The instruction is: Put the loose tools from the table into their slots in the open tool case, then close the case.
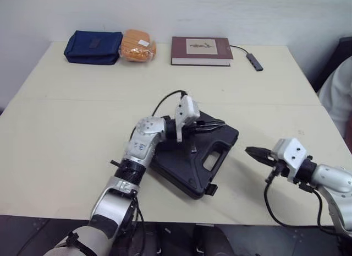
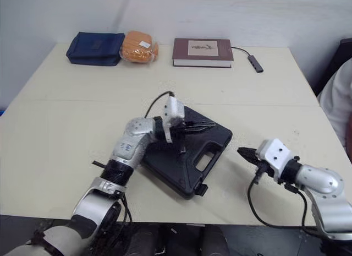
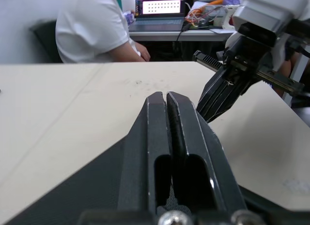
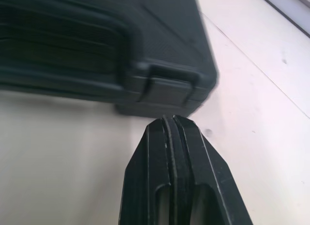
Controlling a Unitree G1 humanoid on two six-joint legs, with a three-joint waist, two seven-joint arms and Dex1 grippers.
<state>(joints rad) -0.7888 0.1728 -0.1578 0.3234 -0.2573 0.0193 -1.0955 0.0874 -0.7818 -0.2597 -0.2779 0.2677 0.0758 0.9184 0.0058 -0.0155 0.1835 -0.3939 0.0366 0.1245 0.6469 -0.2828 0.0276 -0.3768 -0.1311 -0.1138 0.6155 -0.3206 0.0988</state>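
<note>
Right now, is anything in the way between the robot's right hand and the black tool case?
No, nothing visible is. Just bare table lies between the right hand and the closed tool case. The shut hand points at a latch on the case's edge.

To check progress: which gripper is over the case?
The left gripper: it hangs over the closed black case, while the right gripper is beside the case, over bare table.

Bare counter [image 1: 71, 135] lies open at 9 to 10 o'clock of the closed tool case [image 1: 209, 157]. At 3 o'clock the right end effector [image 1: 254, 153] occupies the gap, with a person [image 1: 336, 96] beyond. A blue pouch [image 1: 93, 47], an orange packet [image 1: 137, 45] and a book [image 1: 201, 50] line the far edge, 11 to 12 o'clock.
</note>
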